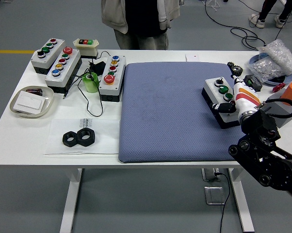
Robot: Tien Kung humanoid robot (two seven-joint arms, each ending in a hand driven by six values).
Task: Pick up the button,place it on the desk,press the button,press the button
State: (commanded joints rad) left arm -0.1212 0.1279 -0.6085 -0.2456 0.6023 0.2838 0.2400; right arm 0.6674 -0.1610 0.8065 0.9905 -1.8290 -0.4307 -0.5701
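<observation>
One button box [222, 102] concerns you here: a white-topped, black-based unit lying on the blue mat [170, 111], directly under and to the left of the right robot hand [229, 105]. Its lid carries a black, a green and a further green button in a row. The robot hand rests on the box's near right portion, a dark fingertip [219, 106] lying across the lid beside the nearest button; you cannot tell from this view whether the fingers are spread or closed, nor whether they clamp the housing. No left robot hand is visible.

Judged by appearance, the box is rigid moulded plastic, moderately light, smooth-sided and liable to slip if pinched lightly. Take hold across the two long sides, low on the black base, keeping fingers off the buttons. The padded mat should damp sliding when you press, so press straight down. Other button boxes [112, 76] stand well away to the left on the bench [20, 136].
</observation>
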